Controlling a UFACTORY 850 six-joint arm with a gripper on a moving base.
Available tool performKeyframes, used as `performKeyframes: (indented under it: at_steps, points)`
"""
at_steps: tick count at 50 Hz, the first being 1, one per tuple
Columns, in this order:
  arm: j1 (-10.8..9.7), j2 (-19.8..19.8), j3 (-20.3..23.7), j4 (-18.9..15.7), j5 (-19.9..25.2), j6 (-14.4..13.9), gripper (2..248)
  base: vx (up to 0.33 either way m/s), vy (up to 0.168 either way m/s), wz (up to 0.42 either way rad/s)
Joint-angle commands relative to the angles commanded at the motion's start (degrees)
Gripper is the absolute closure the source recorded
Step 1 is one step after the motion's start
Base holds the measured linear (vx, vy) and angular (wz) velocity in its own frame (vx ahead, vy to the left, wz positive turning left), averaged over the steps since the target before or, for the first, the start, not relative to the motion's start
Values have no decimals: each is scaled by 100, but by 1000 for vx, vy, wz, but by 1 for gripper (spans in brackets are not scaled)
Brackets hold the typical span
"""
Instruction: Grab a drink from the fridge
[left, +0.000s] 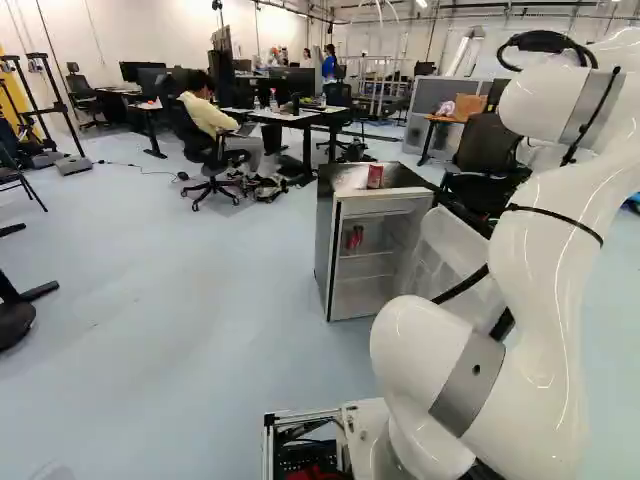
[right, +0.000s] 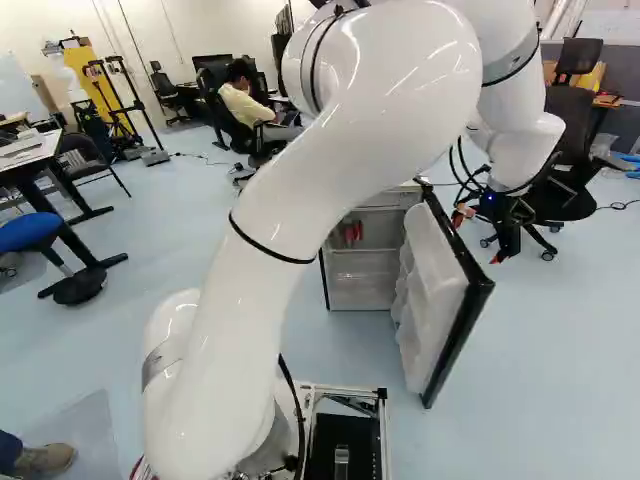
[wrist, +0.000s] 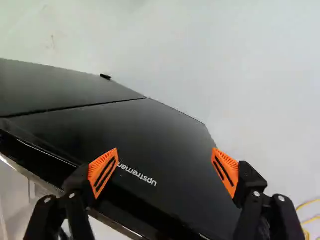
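Note:
My gripper (right: 478, 236) is beyond the open fridge door (right: 447, 290) in the right base view, on the door's outer side. In the wrist view the gripper (wrist: 164, 172) stands open, its orange pads wide apart, with the black outer face of the door (wrist: 150, 140) stretching under and ahead of it; nothing is gripped. The small fridge (left: 325, 235) stands ahead with its door swung out. Red cans (left: 355, 237) sit on an inner shelf, and one red can (left: 375, 176) stands on the fridge's top.
Behind the fridge are a desk (left: 290, 117) and an office chair (left: 485, 155). A seated person is at the desk. At the left of the right base view stand a table (right: 30, 150) and a blue stool (right: 28, 231). Another chair (right: 565, 190) stands beyond my gripper.

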Motion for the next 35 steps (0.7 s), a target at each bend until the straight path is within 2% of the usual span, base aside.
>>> performKeyframes:
  at_steps: [25, 35]
  points:
    - [207, 401, 639, 0, -729, 0, 3, 0, 0, 0]
    - [312, 561, 896, 0, -786, 0, 3, 0, 0, 0]
